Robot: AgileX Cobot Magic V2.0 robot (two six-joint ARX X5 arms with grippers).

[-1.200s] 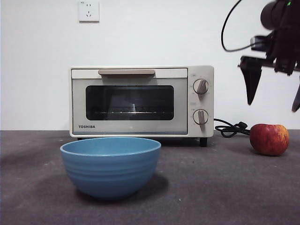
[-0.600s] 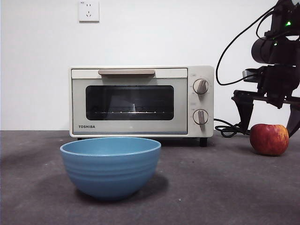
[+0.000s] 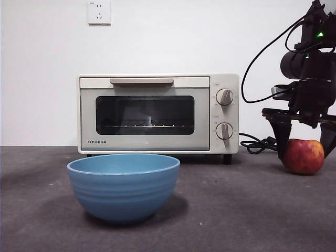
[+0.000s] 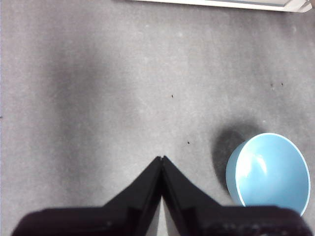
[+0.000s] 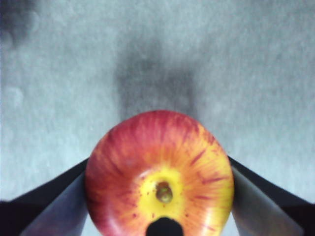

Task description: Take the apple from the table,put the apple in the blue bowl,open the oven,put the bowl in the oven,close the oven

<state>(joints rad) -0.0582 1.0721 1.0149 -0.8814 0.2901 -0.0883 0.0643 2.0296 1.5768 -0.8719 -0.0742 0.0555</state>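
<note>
Red apple (image 5: 160, 172) on grey surface (image 3: 236, 210) | right pincer (image 3: 304, 140) closed on it | left pincer (image 4: 162, 158) pressed together | blue bowl (image 3: 124, 185) apart

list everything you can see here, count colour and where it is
oven: one, cream-white with dark glass door, door shut, at the back of the table against the wall
oven handle: one, beige bar, along the top of the door
knobs: two, beige, one above the other beside the door
cord: one, black, on the table between the oven and the apple
blue bowl: one, medium blue, empty, upright in front of the oven
apple: one, red with yellow streaks, on the table off to the side of the oven
table: one, dark grey
wall socket: one, white, on the wall above the oven
right gripper: one, black, jaws closed on the apple
left gripper: one, black, jaws shut, above bare table near the bowl
</note>
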